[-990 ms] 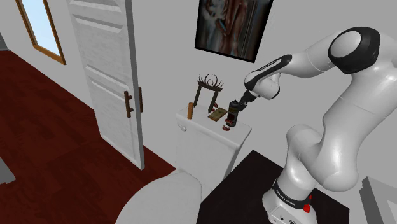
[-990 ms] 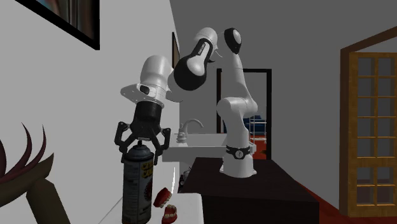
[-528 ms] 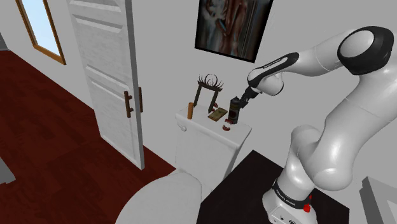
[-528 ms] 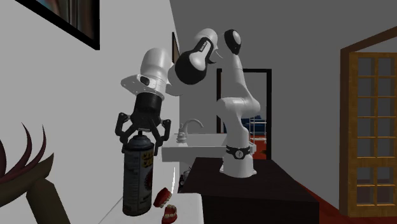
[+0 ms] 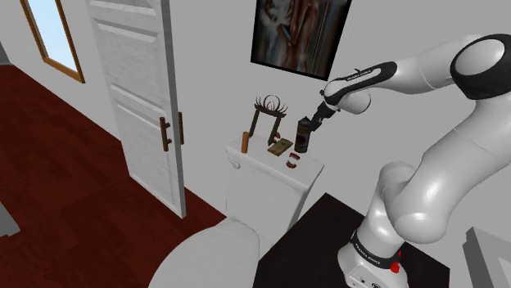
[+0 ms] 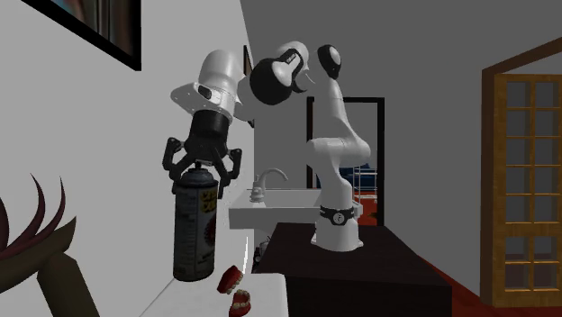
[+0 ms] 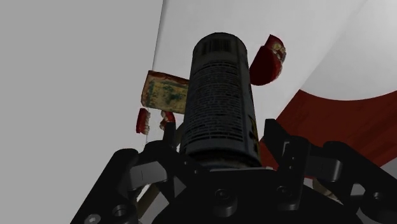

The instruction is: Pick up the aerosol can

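A dark aerosol can (image 6: pixel 195 225) with a yellow and red label hangs upright in my black gripper (image 6: pixel 200 167), which is shut on its top end. In the second exterior view its base is off the white toilet tank lid (image 6: pixel 266 293). The shoulder view has the can (image 5: pixel 302 137) over the tank lid's (image 5: pixel 266 159) right end, with the gripper (image 5: pixel 309 123) above it. Through the wrist camera the can's body (image 7: pixel 222 95) runs away from the hand, clasped between the two fingers (image 7: pixel 294 159).
On the lid lie two small red-and-white pieces (image 6: pixel 232 279), a flat yellowish card (image 5: pixel 280 147), a wooden peg (image 5: pixel 244 142) and a dark horned frame (image 5: pixel 269 114). The wall with a picture (image 5: pixel 300 34) is close behind. A white door (image 5: pixel 139 98) stands at the shoulder view's left.
The gripper has risen with the can in it. The can's base has come up off the tank lid, and the arm's upper links have swung higher.
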You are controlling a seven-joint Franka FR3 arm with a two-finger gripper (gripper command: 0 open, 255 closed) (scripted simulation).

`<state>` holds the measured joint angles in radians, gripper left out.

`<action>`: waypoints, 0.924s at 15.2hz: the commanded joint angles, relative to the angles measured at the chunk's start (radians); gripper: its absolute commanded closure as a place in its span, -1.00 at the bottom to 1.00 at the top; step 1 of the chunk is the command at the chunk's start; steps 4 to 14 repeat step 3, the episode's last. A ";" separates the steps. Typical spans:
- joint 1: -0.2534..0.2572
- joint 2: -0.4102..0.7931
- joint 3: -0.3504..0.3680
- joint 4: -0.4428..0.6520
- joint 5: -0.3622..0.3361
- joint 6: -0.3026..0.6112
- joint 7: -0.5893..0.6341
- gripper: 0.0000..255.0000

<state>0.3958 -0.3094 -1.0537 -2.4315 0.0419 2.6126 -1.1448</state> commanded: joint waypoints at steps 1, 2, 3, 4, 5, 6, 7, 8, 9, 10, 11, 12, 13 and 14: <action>-0.027 -0.017 0.029 0.014 -0.024 -0.029 0.022 1.00; -0.028 -0.019 0.031 0.015 -0.026 -0.031 0.024 1.00; -0.028 -0.019 0.031 0.015 -0.026 -0.031 0.024 1.00; -0.028 -0.019 0.031 0.015 -0.026 -0.031 0.024 1.00; -0.028 -0.019 0.031 0.015 -0.026 -0.031 0.024 1.00; -0.028 -0.019 0.031 0.015 -0.026 -0.031 0.024 1.00; -0.028 -0.019 0.031 0.015 -0.026 -0.031 0.024 1.00; -0.028 -0.019 0.031 0.015 -0.026 -0.031 0.024 1.00; -0.028 -0.019 0.031 0.015 -0.026 -0.031 0.024 1.00; -0.028 -0.019 0.031 0.015 -0.026 -0.031 0.024 1.00; -0.028 -0.019 0.031 0.015 -0.026 -0.031 0.024 1.00; -0.028 -0.019 0.031 0.015 -0.026 -0.031 0.024 1.00; -0.028 -0.019 0.031 0.015 -0.026 -0.031 0.024 1.00; -0.028 -0.019 0.031 0.015 -0.026 -0.031 0.024 1.00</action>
